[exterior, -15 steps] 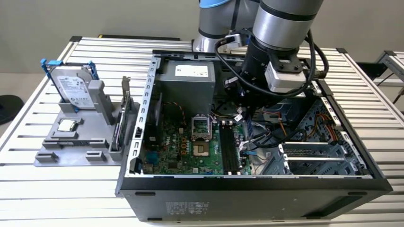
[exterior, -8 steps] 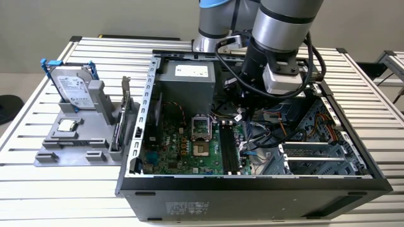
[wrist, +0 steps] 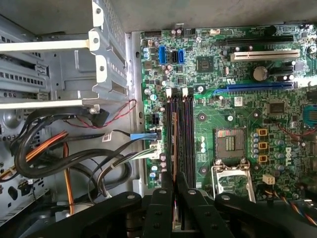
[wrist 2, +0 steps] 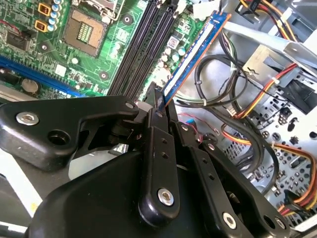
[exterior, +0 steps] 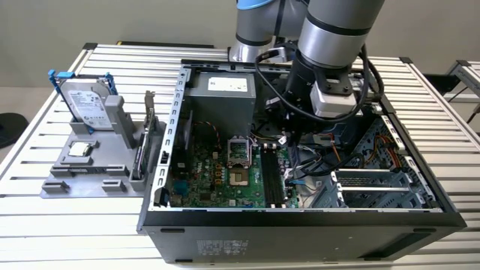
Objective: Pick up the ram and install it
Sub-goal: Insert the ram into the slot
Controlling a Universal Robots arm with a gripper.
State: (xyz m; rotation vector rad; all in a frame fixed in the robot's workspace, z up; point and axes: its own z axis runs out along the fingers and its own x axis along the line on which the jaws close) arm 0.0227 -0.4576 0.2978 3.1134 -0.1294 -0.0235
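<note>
end effector clamps the thin, flat ram edgewise above black slots.

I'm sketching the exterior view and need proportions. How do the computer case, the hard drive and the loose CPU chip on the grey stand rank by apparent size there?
Largest to smallest in the exterior view:
1. computer case
2. hard drive
3. CPU chip
The drive and chip sit at a similar depth, so that order is safe.
</note>
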